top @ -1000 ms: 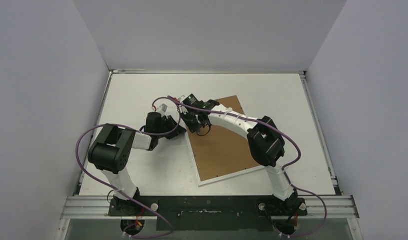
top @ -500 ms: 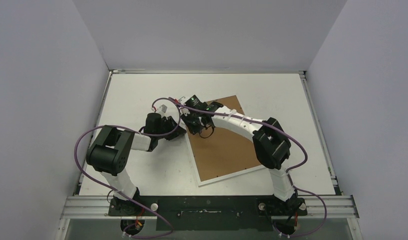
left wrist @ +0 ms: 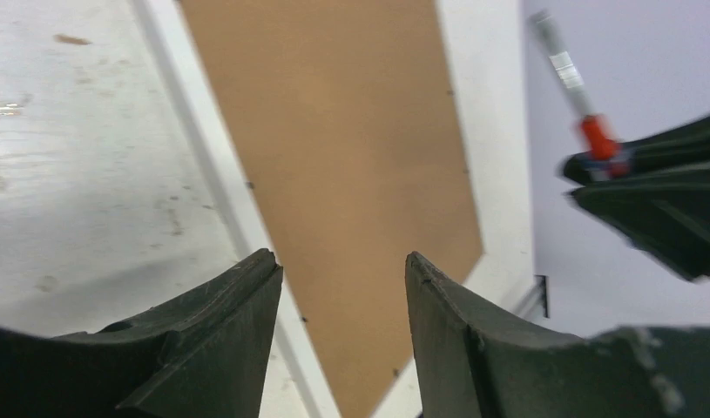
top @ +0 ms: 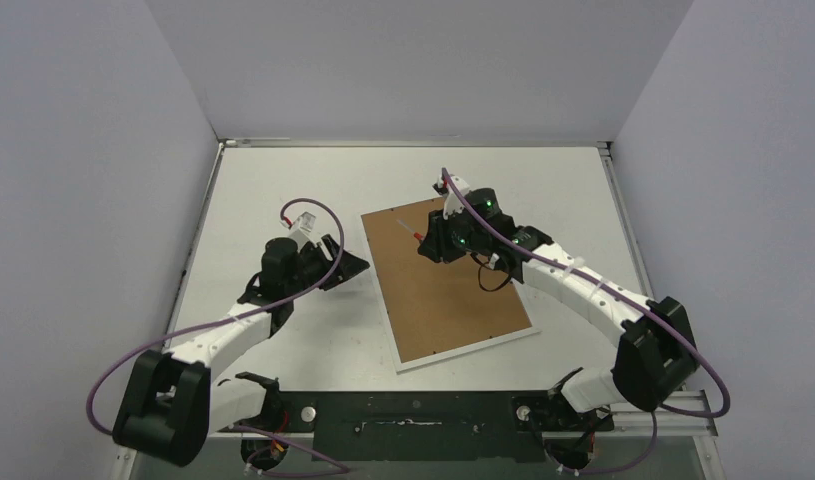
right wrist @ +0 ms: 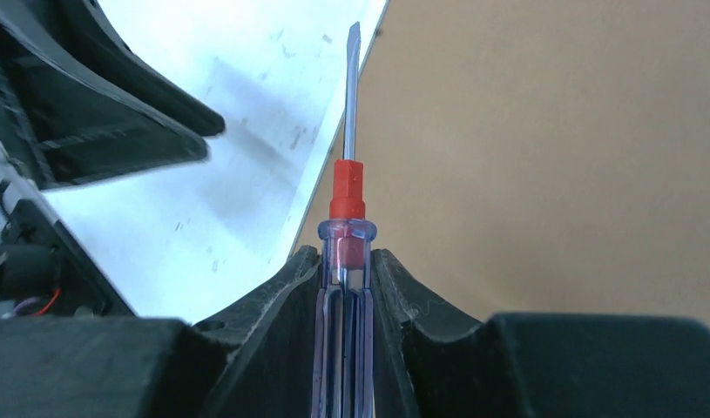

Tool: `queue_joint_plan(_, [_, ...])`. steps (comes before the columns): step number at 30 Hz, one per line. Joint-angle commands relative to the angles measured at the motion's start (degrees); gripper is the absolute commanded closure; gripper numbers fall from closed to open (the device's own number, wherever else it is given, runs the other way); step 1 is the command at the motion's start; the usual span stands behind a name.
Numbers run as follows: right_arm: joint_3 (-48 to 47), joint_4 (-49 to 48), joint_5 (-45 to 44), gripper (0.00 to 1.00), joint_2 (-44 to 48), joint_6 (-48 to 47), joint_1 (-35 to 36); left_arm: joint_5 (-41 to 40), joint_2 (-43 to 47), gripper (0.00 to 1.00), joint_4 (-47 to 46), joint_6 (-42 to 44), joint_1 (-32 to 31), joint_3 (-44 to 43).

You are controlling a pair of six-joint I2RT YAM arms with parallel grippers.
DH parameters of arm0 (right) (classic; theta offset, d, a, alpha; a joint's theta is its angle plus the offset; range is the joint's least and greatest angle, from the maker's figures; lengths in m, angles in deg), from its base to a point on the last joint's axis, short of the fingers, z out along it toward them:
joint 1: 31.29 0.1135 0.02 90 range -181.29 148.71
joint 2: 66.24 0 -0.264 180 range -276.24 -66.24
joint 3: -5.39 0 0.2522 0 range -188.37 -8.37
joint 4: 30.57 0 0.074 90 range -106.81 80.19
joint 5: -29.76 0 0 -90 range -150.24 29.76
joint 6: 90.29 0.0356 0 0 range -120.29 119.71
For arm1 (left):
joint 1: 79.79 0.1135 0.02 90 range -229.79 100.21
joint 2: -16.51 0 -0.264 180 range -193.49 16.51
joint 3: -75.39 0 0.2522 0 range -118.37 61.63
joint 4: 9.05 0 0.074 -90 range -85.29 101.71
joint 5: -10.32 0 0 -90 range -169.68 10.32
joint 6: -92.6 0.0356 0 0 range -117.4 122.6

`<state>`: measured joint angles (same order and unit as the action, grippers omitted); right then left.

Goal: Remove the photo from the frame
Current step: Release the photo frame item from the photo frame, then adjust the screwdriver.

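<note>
On a white counter [top: 283, 190], the frame [top: 443, 310] lies brown back up beneath the right pincer [right wrist: 344, 270], which is clamped on a screwdriver [right wrist: 347, 187]. The left pincer [left wrist: 342, 287] gapes empty alongside. The backing likely needs prying loose next. The photo is hidden underneath.

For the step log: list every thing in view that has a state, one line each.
frame, lying flat, brown back up, backing in place
photo, not visible; only the frame's back shows
screwdriver, gripped by its handle, blade near the frame's edge
left tool, open, empty, beside the frame's left edge
right tool, shut on the screwdriver
</note>
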<state>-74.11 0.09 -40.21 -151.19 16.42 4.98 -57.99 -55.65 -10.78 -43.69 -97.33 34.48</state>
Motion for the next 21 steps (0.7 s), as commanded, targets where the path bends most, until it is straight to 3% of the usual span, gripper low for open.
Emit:
queue_joint_plan(1, [10.4,-10.8,2.8,1.00,11.3,6.5,0.2,6.2,12.9,0.45,-5.4,-8.7,-0.4,4.9])
queue_joint_plan(5, [18.7,-19.2,4.9,1.00,20.8,12.1,1.0,5.8,20.0,0.40,-14.9,-18.9,-3.6,9.1])
queue_joint_plan(9, [23.1,-25.3,6.8,1.00,26.6,17.3,4.1,0.2,21.1,0.37,-18.2,-20.6,-10.6,9.2])
queue_joint_plan(15, [22.7,-23.0,0.6,1.00,27.5,16.6,14.2,-7.0,17.1,0.27,-34.2,-23.8,-17.6,10.0])
queue_joint_plan(21, [23.2,-23.9,-1.1,1.00,27.9,16.8,17.1,-10.0,21.0,0.26,-31.1,-22.7,-19.9,8.4])
